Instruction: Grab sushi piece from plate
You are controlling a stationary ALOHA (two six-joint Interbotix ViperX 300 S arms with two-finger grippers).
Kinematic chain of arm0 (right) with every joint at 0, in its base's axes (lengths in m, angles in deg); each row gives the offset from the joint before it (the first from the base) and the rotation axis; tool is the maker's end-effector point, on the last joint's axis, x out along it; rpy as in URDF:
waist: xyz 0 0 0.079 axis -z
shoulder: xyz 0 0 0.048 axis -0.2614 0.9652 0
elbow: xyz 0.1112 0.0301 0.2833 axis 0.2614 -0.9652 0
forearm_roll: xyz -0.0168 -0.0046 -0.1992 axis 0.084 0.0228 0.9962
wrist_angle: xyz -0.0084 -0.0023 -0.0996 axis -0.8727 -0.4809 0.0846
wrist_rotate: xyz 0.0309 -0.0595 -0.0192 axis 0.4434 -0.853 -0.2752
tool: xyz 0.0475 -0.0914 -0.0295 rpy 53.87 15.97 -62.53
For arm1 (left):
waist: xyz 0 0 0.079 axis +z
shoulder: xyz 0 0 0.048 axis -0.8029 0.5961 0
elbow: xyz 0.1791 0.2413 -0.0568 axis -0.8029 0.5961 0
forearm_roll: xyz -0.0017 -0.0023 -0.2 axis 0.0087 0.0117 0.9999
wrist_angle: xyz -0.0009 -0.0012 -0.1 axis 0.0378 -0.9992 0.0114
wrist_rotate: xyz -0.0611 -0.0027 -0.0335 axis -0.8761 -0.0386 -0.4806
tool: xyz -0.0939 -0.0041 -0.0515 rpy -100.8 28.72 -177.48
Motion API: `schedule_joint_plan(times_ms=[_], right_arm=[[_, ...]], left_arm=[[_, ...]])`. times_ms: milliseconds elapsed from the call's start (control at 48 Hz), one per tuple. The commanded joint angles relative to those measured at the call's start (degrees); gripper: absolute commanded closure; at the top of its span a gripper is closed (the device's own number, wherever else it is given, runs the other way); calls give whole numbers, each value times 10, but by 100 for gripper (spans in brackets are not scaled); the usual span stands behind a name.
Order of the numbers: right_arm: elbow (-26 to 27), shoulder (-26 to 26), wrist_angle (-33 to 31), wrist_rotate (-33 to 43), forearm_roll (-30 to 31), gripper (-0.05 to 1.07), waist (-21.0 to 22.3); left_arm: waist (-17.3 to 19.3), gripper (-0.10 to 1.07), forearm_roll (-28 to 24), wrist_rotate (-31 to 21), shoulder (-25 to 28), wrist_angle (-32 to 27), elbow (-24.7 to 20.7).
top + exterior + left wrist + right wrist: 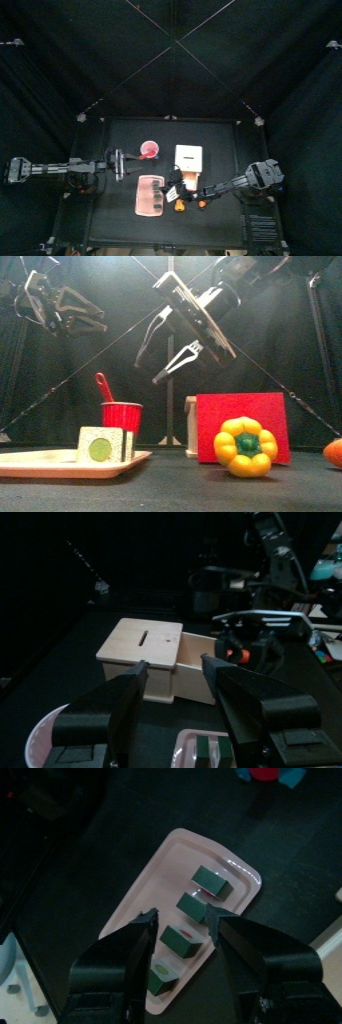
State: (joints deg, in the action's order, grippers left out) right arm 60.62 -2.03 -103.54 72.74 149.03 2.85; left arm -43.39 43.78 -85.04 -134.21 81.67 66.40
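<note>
Sushi on plate (167,888), ungrasped.
Above plate: right end effector (187,928), jaws wide, empty. Beside plate: left end effector (181,677), wide, empty.

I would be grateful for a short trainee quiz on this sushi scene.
1. How many sushi pieces lie on the plate?
2. True or false: the right hand already grips a sushi piece.
3. The pepper in the front view is: A yellow, B green, C purple.

Key: 1 four; 2 false, it hangs open and empty above the plate; 3 A.
</note>
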Motion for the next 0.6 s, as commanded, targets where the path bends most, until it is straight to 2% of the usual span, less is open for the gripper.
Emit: schedule_joint_plan(times_ms=[0,188,417,583], right_arm=[[18,-5,26,0,-21,23,23],[44,11,40,-2,-34,22,42],[69,1,36,-3,-40,22,58],[86,-8,-26,-4,-28,22,59]], left_arm=[[2,13,8,-2,-17,4,2],[2,13,31,0,-20,4,9],[2,13,46,-1,-20,4,14],[2,13,50,0,-20,4,14]])
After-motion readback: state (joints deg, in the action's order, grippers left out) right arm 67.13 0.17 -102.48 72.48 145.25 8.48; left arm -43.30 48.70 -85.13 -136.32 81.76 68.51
